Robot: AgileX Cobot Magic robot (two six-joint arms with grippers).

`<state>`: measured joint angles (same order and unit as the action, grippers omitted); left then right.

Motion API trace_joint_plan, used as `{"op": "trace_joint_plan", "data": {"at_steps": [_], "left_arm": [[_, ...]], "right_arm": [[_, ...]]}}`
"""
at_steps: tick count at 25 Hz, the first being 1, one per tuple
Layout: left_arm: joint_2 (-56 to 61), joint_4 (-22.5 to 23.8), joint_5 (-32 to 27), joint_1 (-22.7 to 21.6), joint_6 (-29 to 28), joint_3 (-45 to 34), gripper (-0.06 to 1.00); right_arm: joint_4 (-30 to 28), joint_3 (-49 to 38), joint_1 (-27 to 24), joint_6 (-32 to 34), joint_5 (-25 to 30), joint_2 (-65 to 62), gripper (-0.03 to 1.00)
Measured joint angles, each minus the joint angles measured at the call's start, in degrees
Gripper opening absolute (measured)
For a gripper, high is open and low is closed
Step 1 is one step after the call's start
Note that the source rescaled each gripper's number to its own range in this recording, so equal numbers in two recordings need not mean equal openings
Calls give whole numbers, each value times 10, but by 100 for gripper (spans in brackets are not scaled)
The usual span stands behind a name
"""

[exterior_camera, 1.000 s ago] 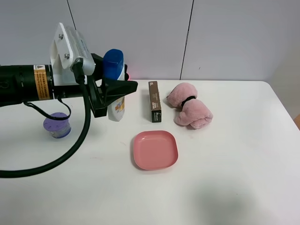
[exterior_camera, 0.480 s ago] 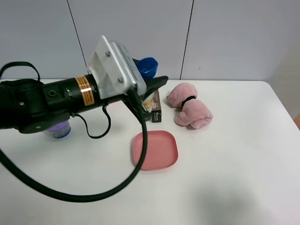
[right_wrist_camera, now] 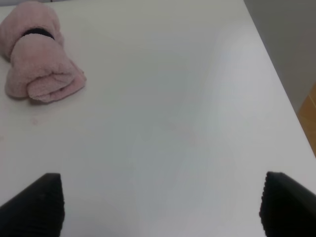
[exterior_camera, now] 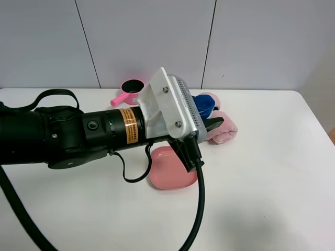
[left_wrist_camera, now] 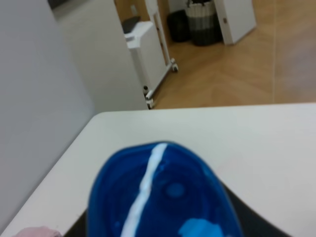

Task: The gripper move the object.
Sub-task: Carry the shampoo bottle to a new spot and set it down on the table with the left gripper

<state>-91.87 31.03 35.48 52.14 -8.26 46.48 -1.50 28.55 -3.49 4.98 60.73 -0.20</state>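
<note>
My left gripper (exterior_camera: 212, 122), a black claw on a black arm with a white block (exterior_camera: 170, 110) and an orange label band (exterior_camera: 128, 125), is shut on the shampoo bottle. It holds the bottle in the air over the middle of the table. Only the bottle's blue flip cap (exterior_camera: 202, 104) shows past the white block; its white body is hidden. In the left wrist view the blue cap (left_wrist_camera: 163, 195) fills the lower part of the picture. My right gripper (right_wrist_camera: 160, 207) is open and empty over bare table; it is out of the exterior view.
A pink square plate (exterior_camera: 167, 170) lies partly under the left arm. A rolled pink towel (exterior_camera: 224, 130) lies just right of the gripper and shows in the right wrist view (right_wrist_camera: 37, 74). A pink cup with a handle (exterior_camera: 129, 88) stands at the back.
The left arm has swung right with the bottle, from the left side to above the plate and towel. It now covers the brown box and the purple jar.
</note>
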Motion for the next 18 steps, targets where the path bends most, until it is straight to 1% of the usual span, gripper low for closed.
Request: {"op": "trace_joint_plan", "data": {"at_steps": [2, 4, 6, 11, 13, 16, 18], "left_arm": [[-10, 21, -7, -1, 0, 10, 1], [-20, 27, -2, -7, -1, 16, 1], [-30, 18, 12, -14, -19, 18, 1], [-37, -23, 50, -26, -65, 22, 1], [-37, -27, 53, -28, -75, 31, 1], [-39, -10, 30, -28, -85, 50, 1], [-46, 7, 20, -28, -106, 63, 1]], "right_arm": [[0, 0, 0, 0, 0, 0, 100], [0, 0, 0, 0, 0, 0, 100], [0, 0, 0, 0, 0, 0, 100], [0, 0, 0, 0, 0, 0, 100], [0, 0, 0, 0, 0, 0, 100], [0, 0, 0, 0, 0, 0, 100], [0, 0, 0, 0, 0, 0, 100]]}}
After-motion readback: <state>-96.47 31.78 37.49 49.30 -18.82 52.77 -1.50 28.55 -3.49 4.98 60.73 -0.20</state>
